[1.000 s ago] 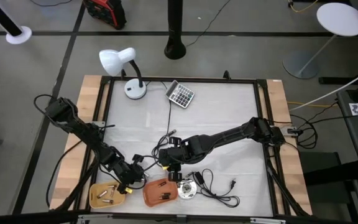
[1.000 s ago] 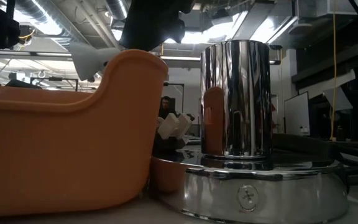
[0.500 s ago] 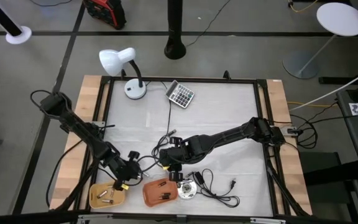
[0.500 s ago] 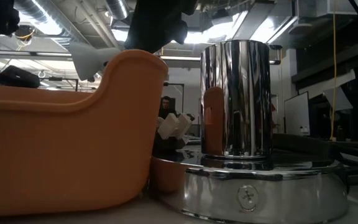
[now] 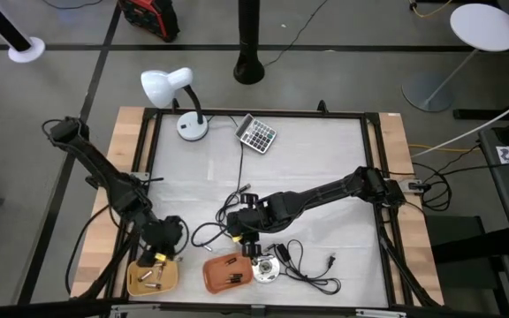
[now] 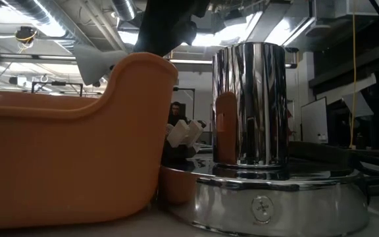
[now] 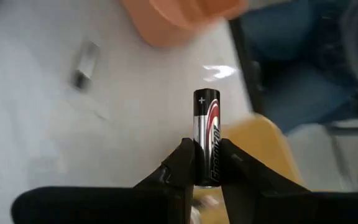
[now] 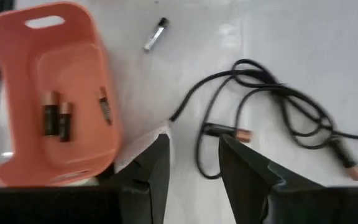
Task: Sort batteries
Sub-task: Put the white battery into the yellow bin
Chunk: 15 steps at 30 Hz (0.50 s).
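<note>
The left gripper (image 7: 206, 180) pinches a black-and-silver battery (image 7: 206, 134) marked "Energizer" and "+"; the right gripper (image 8: 194, 168), fingers apart and empty, hangs beside the orange tray (image 8: 17, 93).

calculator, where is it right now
In the high view the calculator lies at the table's far edge near the middle, just right of the white desk lamp, well away from both arms and the two trays.

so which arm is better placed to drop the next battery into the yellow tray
Left. Its end effector already grips a black and silver cylindrical battery and sits at the yellow plastic tray. The right end effector is open and empty, over by the orange plastic tray.
</note>
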Each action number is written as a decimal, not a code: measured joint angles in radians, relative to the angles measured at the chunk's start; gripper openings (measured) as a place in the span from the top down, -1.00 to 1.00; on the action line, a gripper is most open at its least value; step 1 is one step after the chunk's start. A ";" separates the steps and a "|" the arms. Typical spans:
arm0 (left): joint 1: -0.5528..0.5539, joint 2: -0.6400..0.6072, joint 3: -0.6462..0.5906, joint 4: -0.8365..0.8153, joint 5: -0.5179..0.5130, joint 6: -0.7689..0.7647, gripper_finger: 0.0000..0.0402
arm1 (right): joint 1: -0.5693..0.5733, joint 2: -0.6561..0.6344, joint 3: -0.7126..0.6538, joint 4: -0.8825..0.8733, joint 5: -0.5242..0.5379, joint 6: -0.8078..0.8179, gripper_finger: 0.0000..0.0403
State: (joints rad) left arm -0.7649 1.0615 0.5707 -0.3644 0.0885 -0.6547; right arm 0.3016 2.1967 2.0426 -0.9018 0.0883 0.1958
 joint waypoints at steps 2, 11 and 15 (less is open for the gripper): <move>-0.034 -0.021 0.000 -0.012 0.035 -0.064 0.74 | -0.002 0.000 0.000 -0.006 0.058 -0.014 0.34; -0.190 -0.024 0.001 -0.002 0.067 -0.318 0.71 | -0.091 0.000 0.000 -0.132 0.249 -0.020 0.34; -0.238 -0.011 0.001 0.008 0.055 -0.377 0.70 | -0.145 0.000 0.000 -0.126 0.201 -0.044 0.34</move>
State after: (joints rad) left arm -1.0030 1.0508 0.5713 -0.3565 0.1432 -1.0320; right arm 0.1563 2.1967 2.0426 -1.0282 0.2894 0.1517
